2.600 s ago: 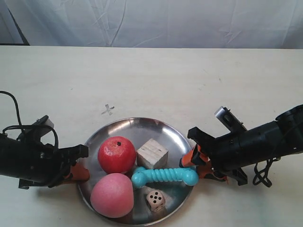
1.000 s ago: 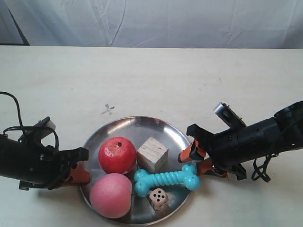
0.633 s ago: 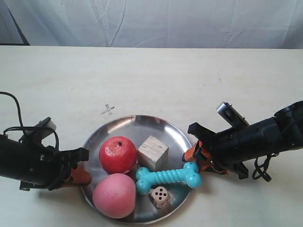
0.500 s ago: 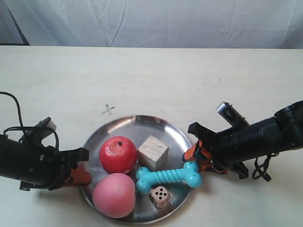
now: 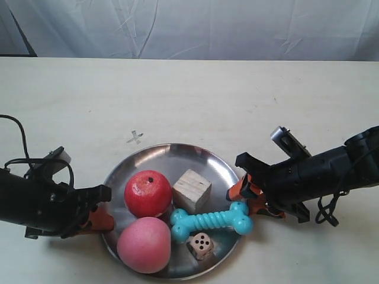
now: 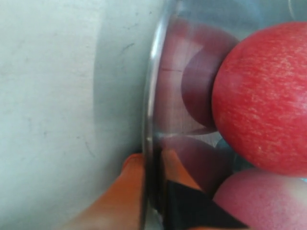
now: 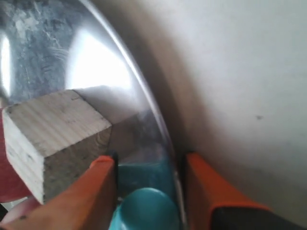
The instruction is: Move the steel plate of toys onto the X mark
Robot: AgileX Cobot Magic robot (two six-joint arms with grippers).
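Note:
The steel plate [image 5: 169,155] lies on the table and holds a red apple [image 5: 148,193], a pink peach [image 5: 144,244], a wooden cube [image 5: 191,190], a turquoise bone [image 5: 208,220] and a die [image 5: 201,245]. The X mark [image 5: 135,138] is just beyond the plate's far left rim. My left gripper [image 6: 153,191], on the arm at the exterior view's left [image 5: 100,216], is shut on the plate's rim [image 6: 149,120], next to the apple [image 6: 264,100]. My right gripper [image 7: 149,191] stands astride the opposite rim [image 7: 144,96] with its jaws apart. The bone's end [image 7: 146,211] sits between them, near the cube [image 7: 53,129].
Pale beige table top runs on all sides of the plate, with a white cloth backdrop [image 5: 189,26] along the far edge. Black cables trail from both arms near the table's left [image 5: 18,133] and right [image 5: 325,216] sides.
The plate and its toys have shifted a little away from the near edge and toward the exterior view's right. The bone and die have slid on the plate. Both grippers stay at the rim.

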